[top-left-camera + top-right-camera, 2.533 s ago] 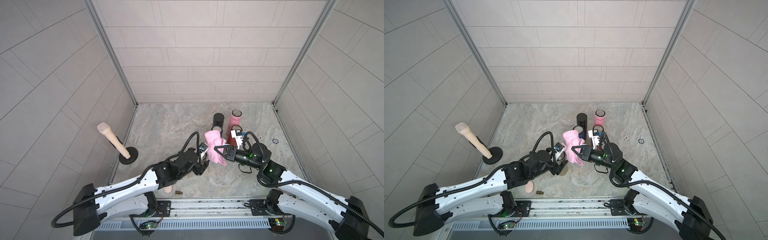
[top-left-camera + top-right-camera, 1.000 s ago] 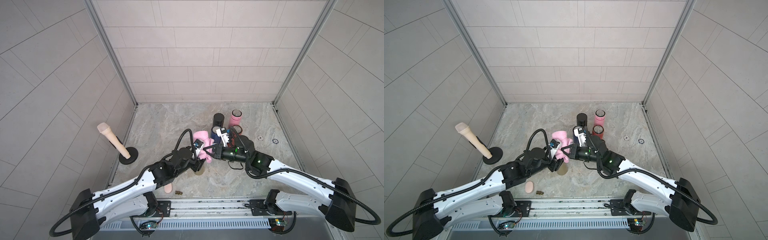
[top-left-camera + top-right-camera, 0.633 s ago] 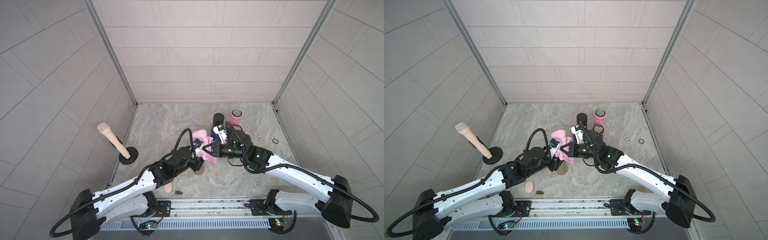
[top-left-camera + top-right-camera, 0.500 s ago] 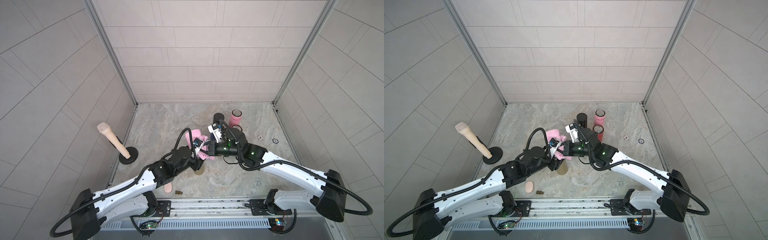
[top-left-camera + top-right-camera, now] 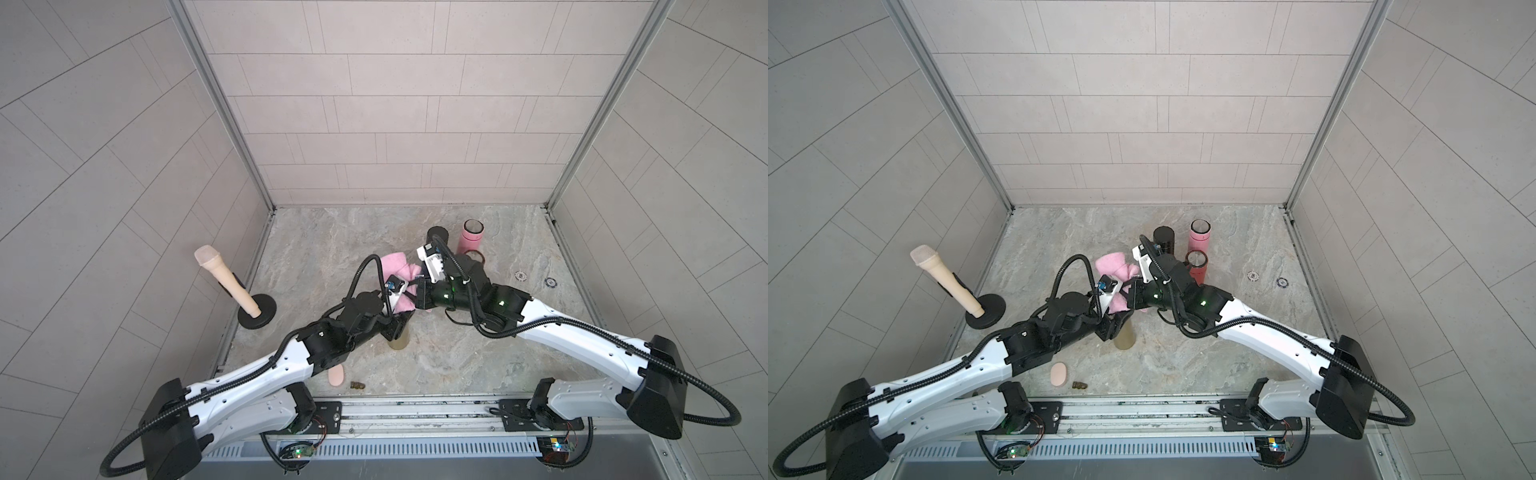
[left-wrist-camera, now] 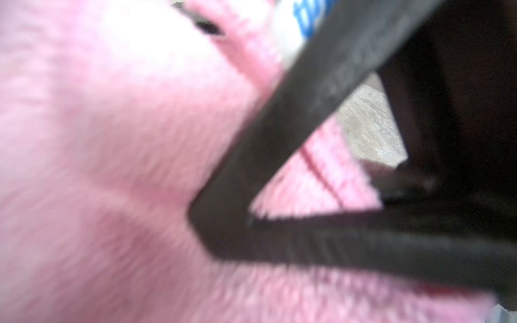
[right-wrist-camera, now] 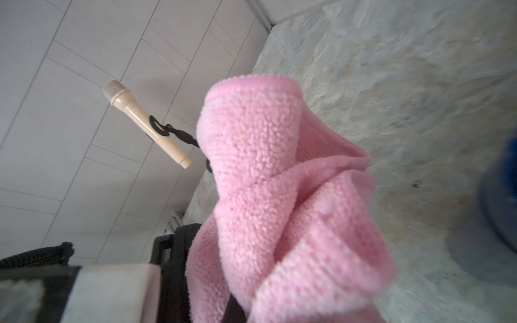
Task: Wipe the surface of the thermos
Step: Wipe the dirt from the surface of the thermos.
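Note:
An olive thermos (image 5: 399,340) stands upright on the stone floor, also showing in a top view (image 5: 1125,337). My left gripper (image 5: 395,327) is shut on its upper part. My right gripper (image 5: 417,293) is shut on a pink cloth (image 5: 400,268), which hangs bunched right over the thermos top and against the left wrist. In the right wrist view the cloth (image 7: 279,209) covers the jaws. The left wrist view is filled by blurred cloth (image 6: 112,167); the thermos is hidden there.
Behind the right arm stand a black flask (image 5: 436,235), a pink flask (image 5: 471,237) and a red flask (image 5: 1197,268). A beige microphone (image 5: 224,278) on a round stand leans at the left wall. A pink oval (image 5: 336,376) and two small discs (image 5: 520,275) lie on the floor.
My right gripper has carried the cloth leftward until it hangs above the thermos and touches the left wrist. The left gripper has stayed shut at the thermos, hardly moving.

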Robot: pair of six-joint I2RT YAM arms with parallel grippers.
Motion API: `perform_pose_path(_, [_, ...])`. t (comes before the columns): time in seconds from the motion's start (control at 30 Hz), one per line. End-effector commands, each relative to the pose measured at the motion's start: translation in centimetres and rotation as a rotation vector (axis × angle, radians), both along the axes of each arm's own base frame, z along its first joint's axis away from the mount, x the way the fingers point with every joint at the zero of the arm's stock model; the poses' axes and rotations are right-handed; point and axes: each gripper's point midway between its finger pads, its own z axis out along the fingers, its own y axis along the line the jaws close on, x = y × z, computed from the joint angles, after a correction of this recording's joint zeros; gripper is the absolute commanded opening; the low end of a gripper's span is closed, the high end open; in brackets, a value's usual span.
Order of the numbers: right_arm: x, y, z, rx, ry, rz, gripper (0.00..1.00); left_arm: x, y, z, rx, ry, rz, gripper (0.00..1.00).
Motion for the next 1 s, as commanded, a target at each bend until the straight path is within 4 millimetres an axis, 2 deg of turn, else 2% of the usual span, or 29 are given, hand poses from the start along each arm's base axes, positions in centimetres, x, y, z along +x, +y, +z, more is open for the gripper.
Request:
perform_pose_path(0.0, [0.0, -3.1, 0.1, -0.118, -0.078, -0.088, 0.00, -0.7, 0.0, 0.0, -0.007, 0.014, -0.024, 0.67])
perform_pose_path(0.13, [-1.7, -2.3, 2.1, -0.007, -0.081, -0.013, 0.00, -0.9, -0.2, -0.3, 0.002, 0.025, -0.042, 0.72])
perform_pose_path(0.3, [-4.1, 1.3, 3.7, 0.167, -0.039, 0.154, 0.00, -1.0, -0.3, -0.5, 0.007, 0.029, -0.048, 0.75])
perform_pose_path(0.4, [-4.4, 3.1, 2.3, 0.175, 0.026, 0.212, 0.00, -1.0, -0.5, -0.5, 0.005, 0.032, -0.054, 0.77])
perform_pose_path(0.5, [-3.8, 3.7, -0.3, 0.126, 0.059, 0.204, 0.00, -1.1, -0.9, -0.6, 0.001, 0.037, -0.073, 0.77])
perform_pose_path(0.63, [-2.5, 2.1, -3.7, -0.027, 0.056, 0.119, 0.00, -1.1, -1.1, -0.5, -0.004, 0.037, -0.079, 0.77])
perform_pose_path(0.73, [-1.1, -1.0, -4.6, -0.164, 0.008, -0.014, 0.00, -1.1, -1.0, -0.6, 0.002, 0.041, -0.077, 0.77])
perform_pose_path(0.83, [-0.2, -3.3, -3.0, -0.217, -0.074, -0.096, 0.00, -1.2, -0.7, -0.7, 0.005, 0.040, -0.070, 0.77])
perform_pose_path(0.97, [0.0, -3.9, 0.7, -0.191, -0.167, -0.096, 0.00, -1.0, -0.4, -0.7, 0.002, 0.029, -0.055, 0.80])
